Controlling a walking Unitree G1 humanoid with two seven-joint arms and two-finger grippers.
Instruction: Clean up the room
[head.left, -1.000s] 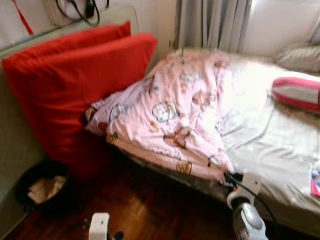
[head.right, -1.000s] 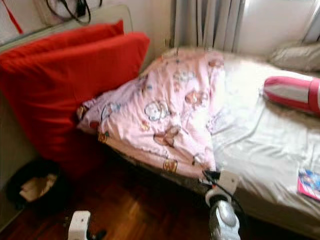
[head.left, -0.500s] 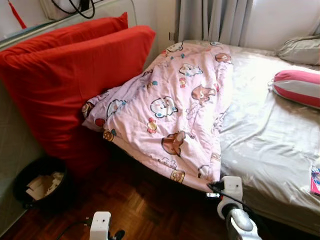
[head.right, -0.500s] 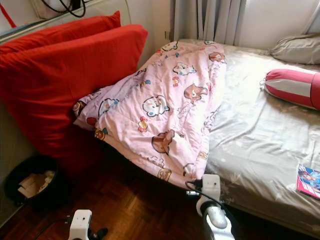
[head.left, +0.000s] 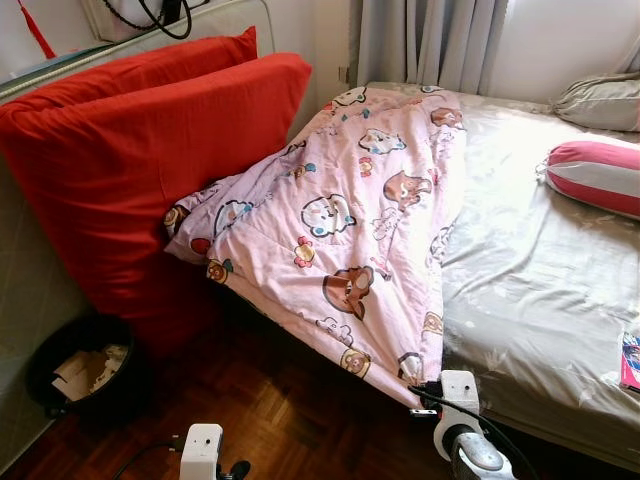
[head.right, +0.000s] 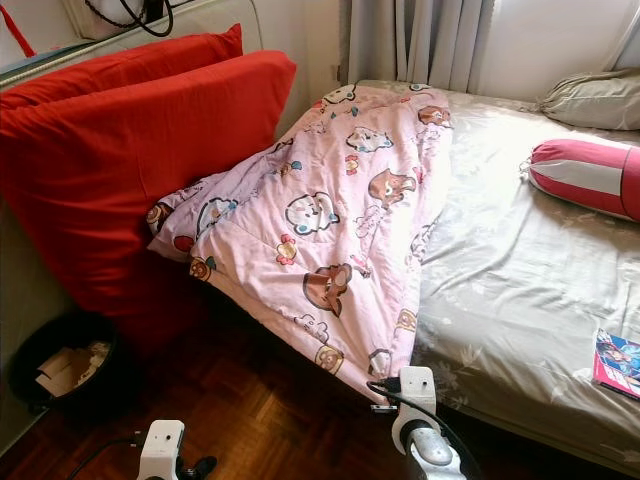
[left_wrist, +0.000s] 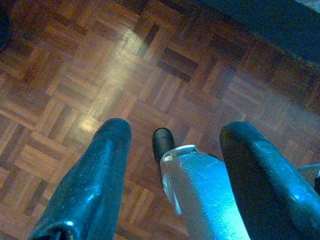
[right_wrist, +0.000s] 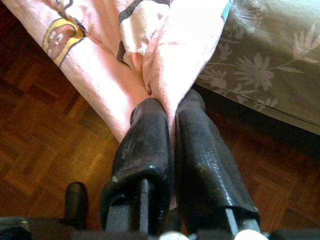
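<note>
A wide bed covered by a grey floral sheet (head.left: 540, 290) is seen along the right side of the room, beneath grey curtains (head.left: 430, 40). A large red cushion (head.left: 130, 170) is propped upright at the bed's left end, against a pale panel. A pink quilted blanket printed with cartoon animals (head.left: 340, 230) is draped from the top of the bed down over its near edge, its lower corner hanging toward the dark parquet floor (head.left: 290, 420). A pink and grey striped bolster (head.left: 595, 175) and a grey pillow (head.left: 600, 100) are laid on the far right of the bed. A round black waste bin holding crumpled paper (head.left: 85, 370) is set on the floor below the cushion.

The blanket's lower corner is pinched between the pressed-together fingers of the right gripper (right_wrist: 170, 120). The left gripper (left_wrist: 172, 150) is held low over the parquet, its fingers spread apart around nothing.
</note>
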